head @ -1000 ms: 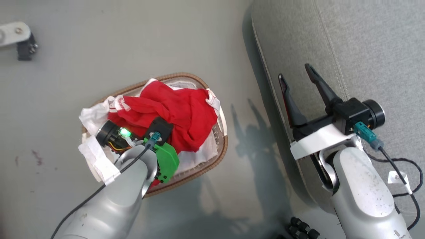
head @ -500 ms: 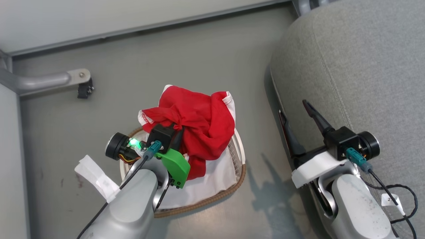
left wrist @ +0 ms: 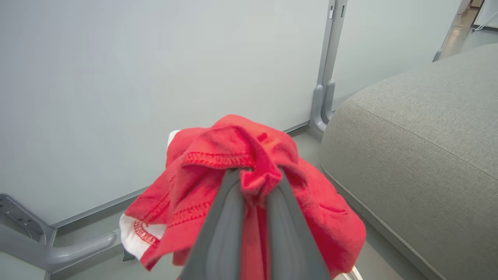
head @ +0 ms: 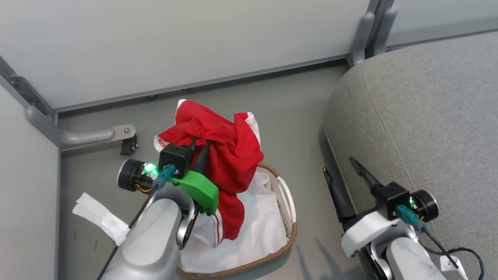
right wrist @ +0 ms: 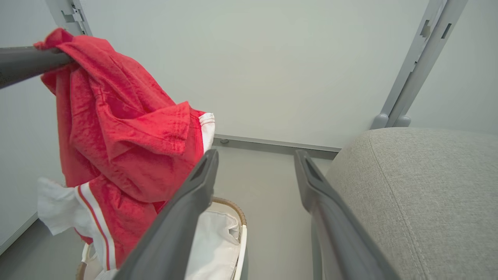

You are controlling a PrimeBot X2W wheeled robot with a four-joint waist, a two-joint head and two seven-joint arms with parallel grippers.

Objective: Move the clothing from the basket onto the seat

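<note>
Two end effectors are working here. The left end effector [head: 201, 144] is pinching the clothing [head: 229, 155] at a bunched-up fold. Its two dark fingers [left wrist: 221, 225] are pressing together on the red cloth.

The clothing is hanging in the air from that pinch, above the far end of the basket [head: 292, 233]. Its lowest part, with red and white stripes, is dangling over the white sheet [head: 260, 229] lying inside the basket. I cannot tell if it is touching the sheet.

The basket is sitting on the floor [head: 295, 116], between the floor's left corner and the seat [head: 428, 116]. It is standing apart from the far edge of the floor, where the wall [head: 194, 39] is rising.

The right end effector [head: 338, 164] is spread wide and is holding nothing. It is hanging just beside the seat's left edge, over the floor.

In the right wrist view, the right end effector [right wrist: 256, 153] is pointing at the wall. The clothing [right wrist: 124, 128] is hanging on one side of it and the seat [right wrist: 428, 186] is lying on the other. The clothing is staying well apart from the seat.
</note>
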